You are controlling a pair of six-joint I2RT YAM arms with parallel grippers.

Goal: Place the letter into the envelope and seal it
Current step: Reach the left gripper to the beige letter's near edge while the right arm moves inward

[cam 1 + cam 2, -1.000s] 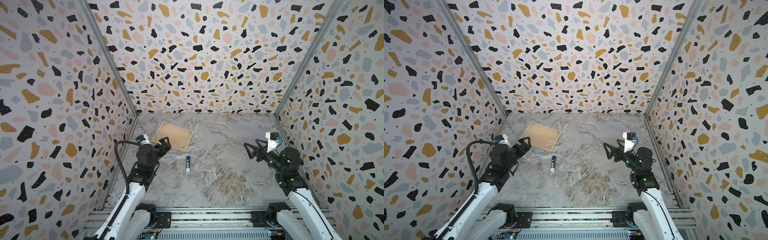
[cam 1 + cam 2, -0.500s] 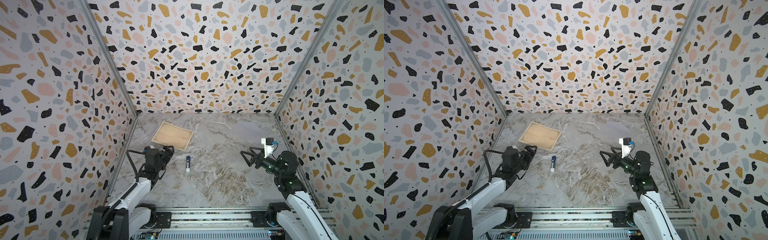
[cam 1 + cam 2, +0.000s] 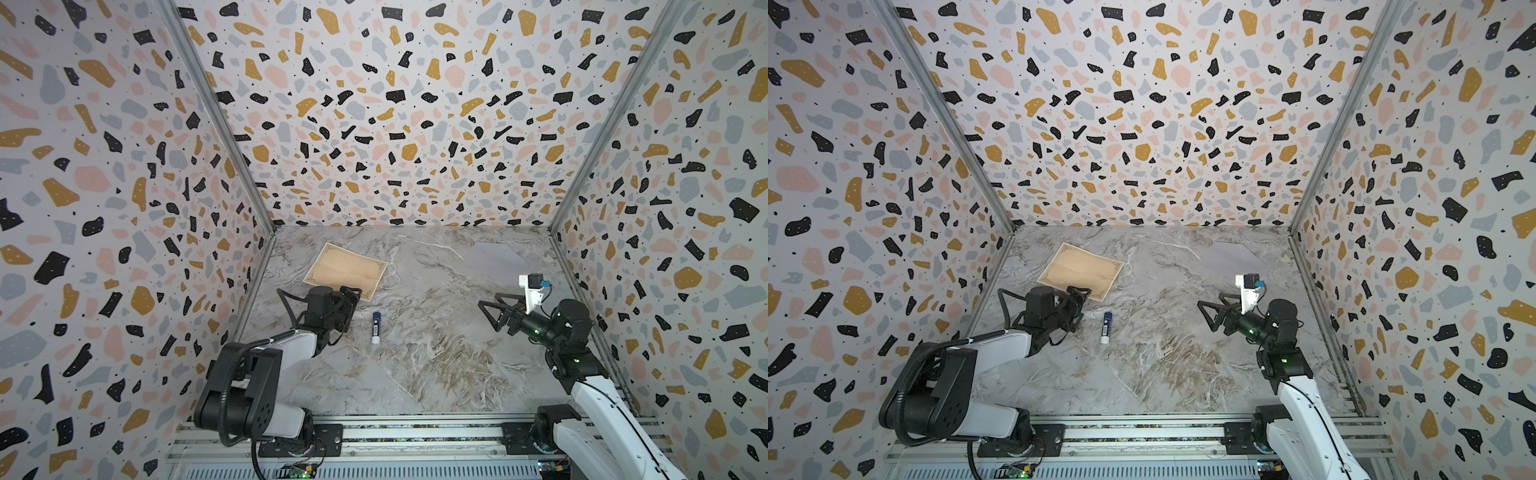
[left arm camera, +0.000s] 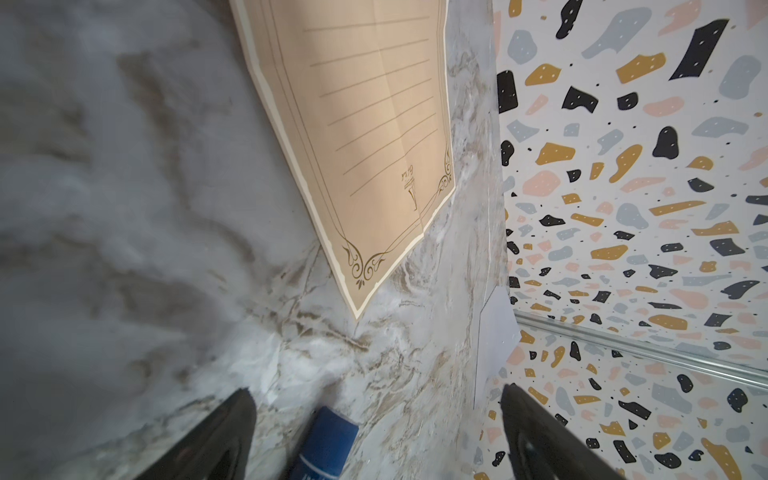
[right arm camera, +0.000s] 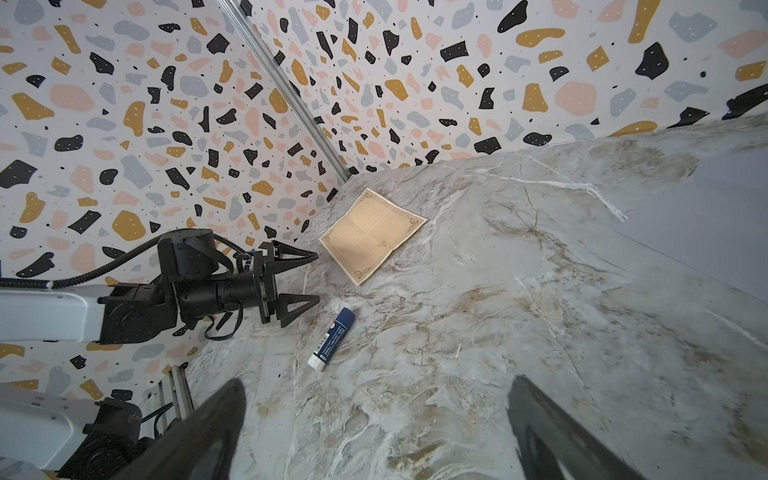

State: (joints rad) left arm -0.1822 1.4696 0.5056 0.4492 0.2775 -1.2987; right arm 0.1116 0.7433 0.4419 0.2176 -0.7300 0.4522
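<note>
Reaching for the letter (image 3: 345,271) looks to be your current step. Your left gripper (image 5: 318,277), jaws apart and empty, hovers just left of the glue stick (image 3: 376,327), tips near the letter's closest corner. Next, you will likely need to pinch that flat edge. Your right gripper (image 3: 488,300), also apart and empty, waits well right of the glue stick. One letter lies just beyond the glue stick, one envelope (image 3: 496,253) far beyond it to the right.

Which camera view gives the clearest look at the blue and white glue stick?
The right wrist view: the whole glue stick lies in plain sight, blue cap to white end. Both top views show the glue stick whole but small. The left wrist view catches only its blue end, cut off at the picture's edge.
</note>
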